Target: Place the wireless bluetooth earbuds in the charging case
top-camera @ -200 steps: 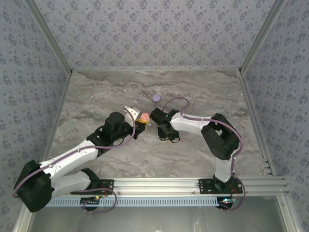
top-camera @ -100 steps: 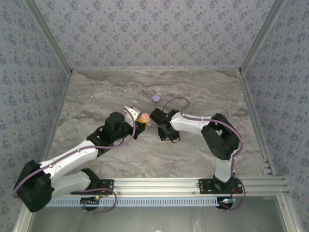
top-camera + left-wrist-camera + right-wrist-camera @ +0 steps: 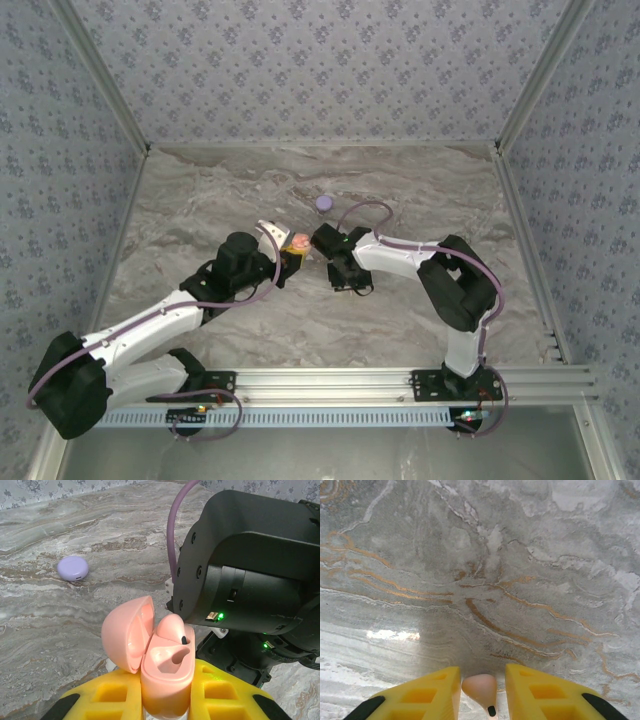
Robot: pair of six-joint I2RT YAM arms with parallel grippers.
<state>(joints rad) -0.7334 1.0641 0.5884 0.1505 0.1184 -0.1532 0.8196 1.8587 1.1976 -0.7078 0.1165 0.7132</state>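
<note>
Beyond the pink case [image 3: 166, 677] lies a lilac case [image 3: 73, 568].

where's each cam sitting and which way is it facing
Top external: above and behind the bases, looking down on the marble table; both arms, left gripper beside right gripper.
Left wrist: looks forward over its yellow fingers and the open pink case they clamp, at the right arm's black wrist.
Right wrist: looks down at the table past its fingers, pink earbud between.
Shared: top and left wrist both show the lilac case.

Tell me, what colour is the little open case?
Salmon pink. The charging case shows best in the left wrist view, with its lid open.
</note>
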